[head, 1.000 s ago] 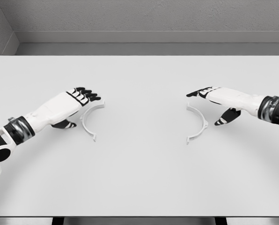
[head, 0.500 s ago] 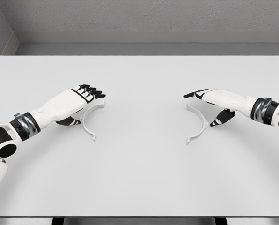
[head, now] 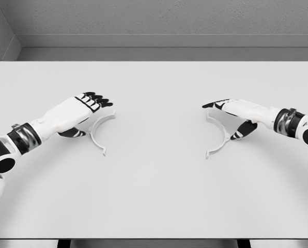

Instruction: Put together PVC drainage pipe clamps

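- A white table (head: 154, 191) fills the head view, with two white half-ring pipe clamp pieces lying flat on it, well apart from each other
- The left clamp half (head: 98, 132) lies on the left part of the table, its open side facing the table's middle, one end near the far side of the arc and the other end pointing toward the near edge
- The left hand (head: 84, 107) hovers over the far end of the left clamp half, palm down, its black-tipped fingers (head: 103, 102) stretched out and loosely apart, gripping nothing; its thumb (head: 71, 133) hangs below, just outside the arc
- Whether the left hand touches the left clamp half cannot be told
- The right clamp half (head: 220, 137) lies on the right part of the table, mirroring the other, its open side also facing the table's middle
- The right hand (head: 236, 109) reaches over the far end of the right clamp half, fingers extended and relaxed, closed on nothing, with the thumb (head: 243, 132) lowered just outside the curve
- A grey wall (head: 154, 20) rises behind the table's far edge
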